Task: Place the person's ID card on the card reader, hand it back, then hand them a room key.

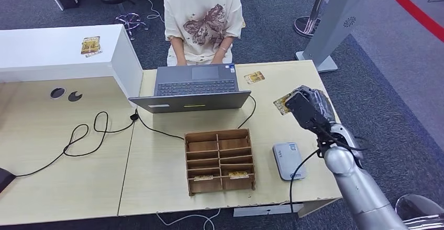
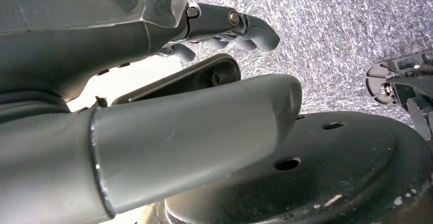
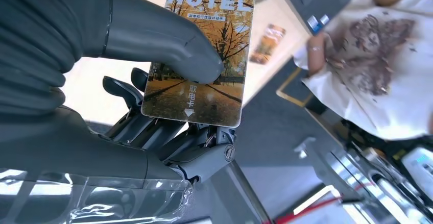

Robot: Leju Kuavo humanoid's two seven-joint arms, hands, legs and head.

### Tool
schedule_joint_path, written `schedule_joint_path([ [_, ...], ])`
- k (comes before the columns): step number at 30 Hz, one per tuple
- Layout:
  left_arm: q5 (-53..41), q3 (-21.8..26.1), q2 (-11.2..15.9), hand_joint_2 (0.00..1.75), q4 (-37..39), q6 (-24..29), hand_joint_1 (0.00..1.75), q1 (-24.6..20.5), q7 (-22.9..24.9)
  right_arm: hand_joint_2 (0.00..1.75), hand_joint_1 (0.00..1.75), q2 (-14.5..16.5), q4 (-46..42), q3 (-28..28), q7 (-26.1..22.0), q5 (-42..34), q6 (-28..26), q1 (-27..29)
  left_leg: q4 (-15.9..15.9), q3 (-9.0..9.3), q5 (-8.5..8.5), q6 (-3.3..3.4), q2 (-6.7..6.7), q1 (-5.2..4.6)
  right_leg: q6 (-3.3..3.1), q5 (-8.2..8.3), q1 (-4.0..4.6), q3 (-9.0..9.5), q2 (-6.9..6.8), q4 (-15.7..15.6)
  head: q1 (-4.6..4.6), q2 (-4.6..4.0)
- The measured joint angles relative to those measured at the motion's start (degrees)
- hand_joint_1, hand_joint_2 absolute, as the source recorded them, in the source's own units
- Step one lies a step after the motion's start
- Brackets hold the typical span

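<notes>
Here you are looking down on a pale wooden desk point(image 1: 157, 188) standing on grey carpet point(image 1: 398, 83), with a red stripe point(image 1: 413, 10) crossing the floor's far right corner. Take the wooden compartment box point(image 1: 220, 160) near the desk's front edge as your landmark. Two cards lie in its front row of slots. Just to its right lies the grey card reader point(image 1: 288, 160), flat on the desk, with a black cable running off toward the front edge. Behind the box sits an open grey laptop point(image 1: 195, 87), and behind that a person in a cream printed T-shirt point(image 1: 201, 20) sits with both hands at the keyboard's far edge. A small card point(image 1: 254, 77) lies on the desk right of the laptop. Far left of the box a black cable loops over the desk, and a white counter point(image 1: 57, 52) carries another card point(image 1: 90, 46). Right of the box and beyond the reader, your right hand point(image 1: 309, 107) hovers above the desk's right edge; the wrist view shows its thumb point(image 3: 168, 43) pressing the room key point(image 3: 201, 55), a card printed "HOTEL" over autumn trees, against its fingers point(image 3: 153, 127). Your left hand point(image 2: 153, 81) hangs over the carpet with its fingers curled inward, holding nothing.
</notes>
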Motion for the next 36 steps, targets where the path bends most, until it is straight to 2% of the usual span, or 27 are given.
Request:
schedule_joint_path([
  [6,-0.03,-1.06,0.01,0.00,0.00,0.01,0.00,-0.12,0.03,1.75,1.75,2.41,-2.41,1.47,2.54,14.58,-3.35,-4.30,0.00,0.00,0.00,0.00,0.00,0.00,0.00,0.00,0.00,0.00,0.00,0.01,0.00,-0.02],
  [13,-0.19,-2.94,0.04,0.00,0.07,-0.09,0.00,-0.50,0.03,1.75,1.75,5.16,-2.32,2.42,2.79,25.06,-3.04,-10.27,0.00,0.00,0.01,-0.02,0.00,0.00,-0.01,0.01,0.00,0.00,0.00,0.03,0.01,-0.01],
  [18,-0.10,-4.00,0.15,0.00,0.09,-0.11,0.00,-0.68,0.03,1.75,1.75,7.60,0.19,2.63,3.38,26.66,-0.59,-15.50,0.00,0.00,0.04,-0.06,0.00,0.00,-0.02,0.02,0.00,0.00,0.01,0.04,0.00,-0.01],
  [24,0.01,-4.87,0.36,0.00,0.09,-0.15,0.00,-0.83,0.03,1.75,1.75,11.20,7.11,3.49,3.25,26.40,2.39,-22.62,0.00,0.00,0.07,-0.09,-0.01,0.01,-0.04,0.03,0.01,0.00,0.00,0.07,0.01,-0.01],
  [31,-0.41,-6.87,0.79,0.00,0.11,-0.65,0.00,-0.97,-0.18,1.75,1.75,12.26,20.52,9.89,0.37,30.70,3.89,-31.97,0.00,-0.01,0.09,-0.10,-0.06,0.01,-0.05,0.04,0.01,-0.01,-0.04,0.08,0.01,-0.02],
  [36,-0.35,-7.01,0.92,0.00,0.11,-0.72,0.00,-0.97,-0.45,1.75,1.75,13.28,28.04,13.06,1.18,32.08,3.83,-36.21,0.00,-0.02,0.10,-0.09,-0.07,0.01,-0.05,0.04,0.00,-0.01,-0.05,0.08,0.01,-0.01],
])
